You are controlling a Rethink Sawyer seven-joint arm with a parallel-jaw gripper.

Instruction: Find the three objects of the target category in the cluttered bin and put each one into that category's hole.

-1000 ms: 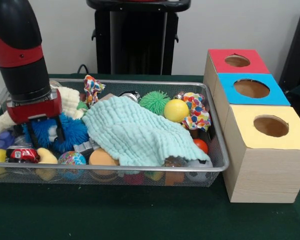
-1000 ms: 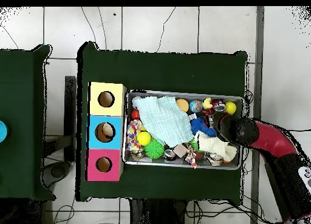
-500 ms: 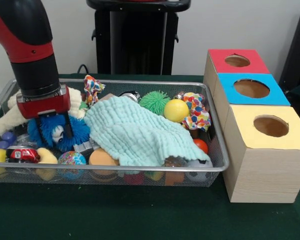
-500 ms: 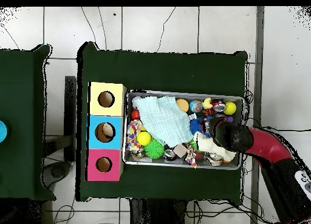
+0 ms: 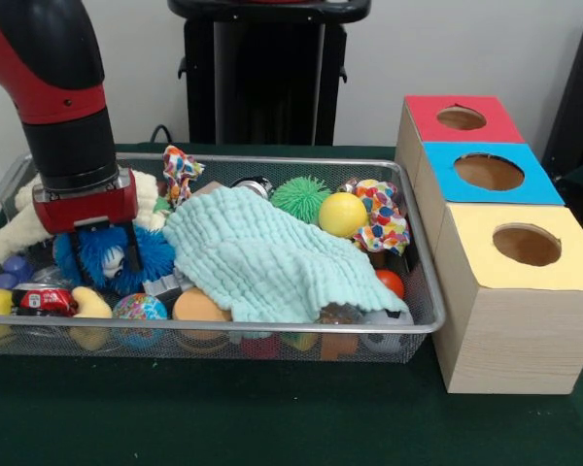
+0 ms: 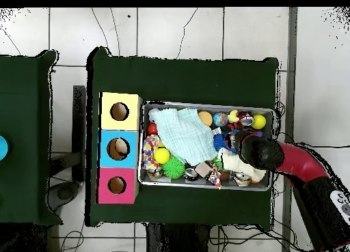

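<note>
A green-covered table [image 5: 272, 427] carries a wire mesh bin [image 5: 423, 291] crammed with toys and, touching its end, a row of three wooden boxes, each with a round hole in the top: yellow [image 5: 525, 243], blue [image 5: 489, 172] and red [image 5: 461, 117]. The red and black arm [image 5: 63, 107] reaches down into the bin's opposite end, its gripper [image 5: 102, 254] pressed into a blue spiky ball [image 5: 146, 254] with the two dark fingers [image 5: 133, 250] set on either side of it; whether they actually clamp it cannot be told. A pale green cloth [image 5: 262, 257] drapes the middle of the heap. Beside it lie a green spiky ball [image 5: 300, 197], a yellow ball [image 5: 342, 214], an orange ball [image 5: 198, 305] and a small red toy car [image 5: 44, 300].
</note>
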